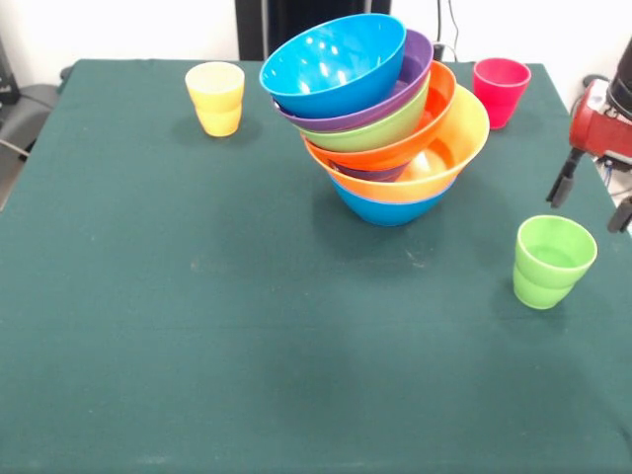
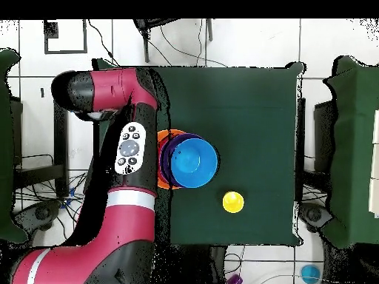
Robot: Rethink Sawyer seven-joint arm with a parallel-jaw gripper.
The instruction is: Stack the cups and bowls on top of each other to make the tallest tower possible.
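Observation:
The tower [image 1: 380,123] stands mid-table, a pile of nested bowls leaning left: a blue bowl lowest, then yellow-orange, orange-red, lime green and purple, with a blue bowl [image 1: 334,64] on top. In the overhead view the top blue bowl [image 2: 194,163] hides most of the pile. The yellow cup [image 1: 214,97] [image 2: 232,201] stands upright at the far left. The red-pink cup [image 1: 501,91] stands far right. The light green cup [image 1: 551,260] stands at the right. My gripper [image 1: 592,197] hangs at the right edge, just beyond the green cup, open and empty.
The dark green table [image 1: 197,326] [image 2: 244,103] carries only these things. In the overhead view my red arm [image 2: 129,155] lies over the table's left side and hides the red-pink and green cups. Cables lie on the floor around the table.

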